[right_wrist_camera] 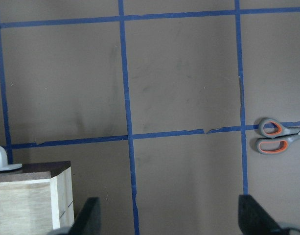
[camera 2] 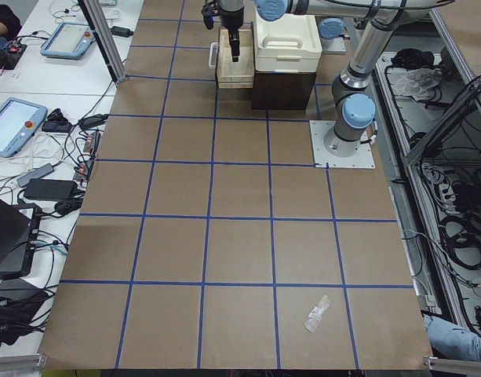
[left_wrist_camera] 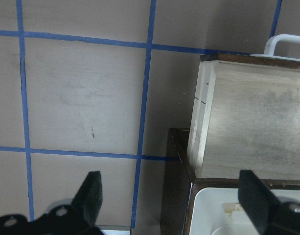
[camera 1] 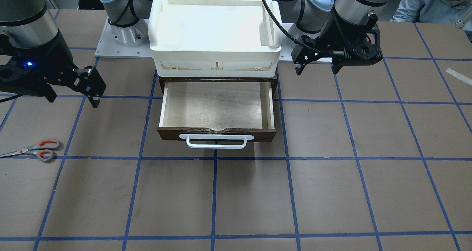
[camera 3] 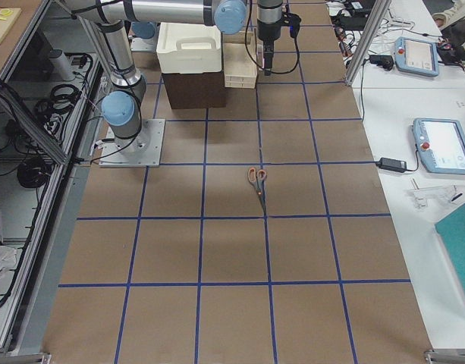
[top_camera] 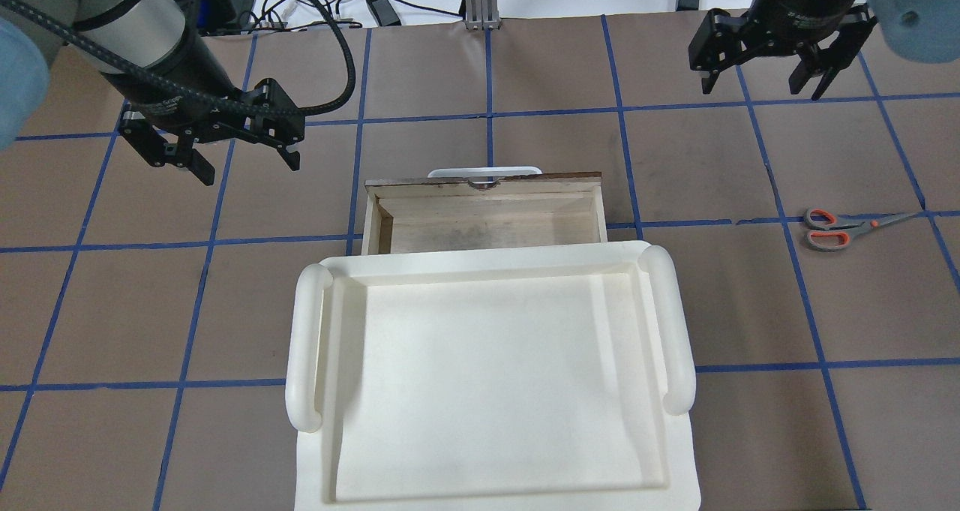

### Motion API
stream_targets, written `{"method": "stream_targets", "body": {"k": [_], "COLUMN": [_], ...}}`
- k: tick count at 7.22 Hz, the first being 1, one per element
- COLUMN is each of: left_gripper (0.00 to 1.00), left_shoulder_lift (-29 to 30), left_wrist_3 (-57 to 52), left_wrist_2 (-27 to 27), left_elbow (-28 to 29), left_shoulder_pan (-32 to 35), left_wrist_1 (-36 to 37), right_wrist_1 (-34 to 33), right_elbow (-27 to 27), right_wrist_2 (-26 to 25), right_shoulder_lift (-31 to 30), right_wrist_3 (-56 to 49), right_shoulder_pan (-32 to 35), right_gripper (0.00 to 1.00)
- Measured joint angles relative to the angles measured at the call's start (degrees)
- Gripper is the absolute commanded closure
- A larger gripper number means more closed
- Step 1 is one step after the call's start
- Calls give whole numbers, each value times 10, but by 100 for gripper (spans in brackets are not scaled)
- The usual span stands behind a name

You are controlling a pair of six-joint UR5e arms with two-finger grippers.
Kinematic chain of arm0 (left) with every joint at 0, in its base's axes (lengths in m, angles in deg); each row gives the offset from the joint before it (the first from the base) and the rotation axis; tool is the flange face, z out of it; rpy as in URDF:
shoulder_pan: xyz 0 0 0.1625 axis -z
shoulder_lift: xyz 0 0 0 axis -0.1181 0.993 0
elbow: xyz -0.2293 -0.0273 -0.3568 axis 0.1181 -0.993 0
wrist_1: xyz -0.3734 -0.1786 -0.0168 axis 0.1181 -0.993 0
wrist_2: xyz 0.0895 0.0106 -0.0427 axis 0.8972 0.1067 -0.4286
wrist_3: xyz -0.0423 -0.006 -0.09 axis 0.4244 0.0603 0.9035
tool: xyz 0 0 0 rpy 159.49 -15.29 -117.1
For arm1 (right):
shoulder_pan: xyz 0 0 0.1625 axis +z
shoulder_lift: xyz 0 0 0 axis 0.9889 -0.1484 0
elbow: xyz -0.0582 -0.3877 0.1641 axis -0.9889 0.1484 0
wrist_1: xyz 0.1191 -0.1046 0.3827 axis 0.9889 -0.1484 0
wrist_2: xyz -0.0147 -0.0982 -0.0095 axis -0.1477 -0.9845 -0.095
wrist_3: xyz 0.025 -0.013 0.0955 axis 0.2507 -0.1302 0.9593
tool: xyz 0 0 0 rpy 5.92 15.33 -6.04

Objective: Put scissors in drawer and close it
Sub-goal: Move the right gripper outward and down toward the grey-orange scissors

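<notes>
The scissors (camera 1: 33,150) lie flat on the table on my right side, grey loops with orange inserts, also in the overhead view (top_camera: 847,226) and the right wrist view (right_wrist_camera: 277,137). The drawer (camera 1: 217,107) stands pulled out and empty, with pale plywood inside and a white bar handle (camera 1: 216,141); it shows from above (top_camera: 487,214) too. My right gripper (camera 1: 73,100) (top_camera: 762,89) hangs open above the table, farther from me than the scissors. My left gripper (camera 1: 317,71) hovers open beside the drawer's left side (top_camera: 250,170), holding nothing.
A cream-white plastic tray (top_camera: 487,361) sits on top of the dark brown cabinet (camera 1: 161,82) that houses the drawer. A scrap of clear plastic (camera 2: 317,312) lies far out on my left. A person's sleeve (camera 1: 424,6) shows at the table's edge.
</notes>
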Motion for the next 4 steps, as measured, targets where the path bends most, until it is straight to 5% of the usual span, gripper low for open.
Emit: {"method": "stream_targets", "body": {"k": [4], "left_gripper": [0], "left_shoulder_lift": [2], "left_wrist_3": [-5], "left_wrist_2": [36], "left_elbow": [6], "left_shoulder_pan": [-1], "left_wrist_1": [2], "right_wrist_1": [-11], "right_elbow": [-12], "right_wrist_2": [2], "right_shoulder_lift": [35], "right_wrist_3": [226], "right_shoulder_pan": [-152], "right_gripper": [0]}}
